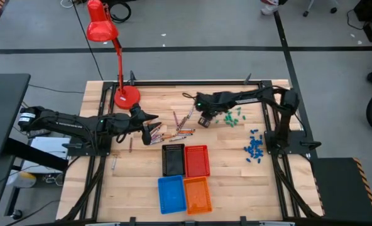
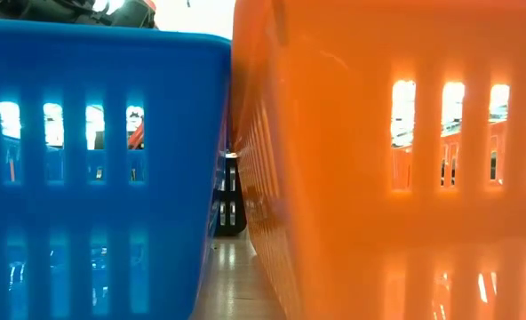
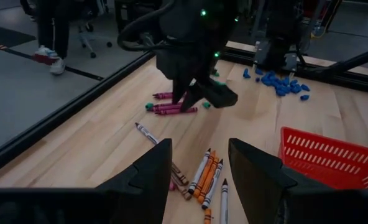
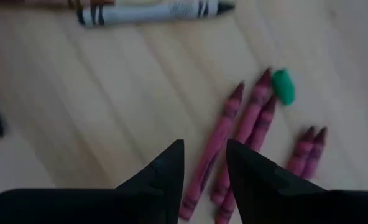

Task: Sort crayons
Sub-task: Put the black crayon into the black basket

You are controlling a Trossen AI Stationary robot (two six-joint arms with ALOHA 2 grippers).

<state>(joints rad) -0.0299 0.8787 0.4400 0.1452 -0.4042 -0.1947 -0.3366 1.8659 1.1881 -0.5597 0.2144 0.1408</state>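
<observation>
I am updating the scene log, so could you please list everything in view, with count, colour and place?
crayons: many, maroon, orange and pale, scattered mid-table between the arms.
green pieces: several, beside the right claw.
blue pieces: a cluster, right side of the table.
baskets: four, black, red, blue, orange, front centre.
desk lamp: one, red, back left.
table: one, pale wood.
left claw: open, over the orange and pale crayons.
right claw: open, above the maroon crayons.
</observation>
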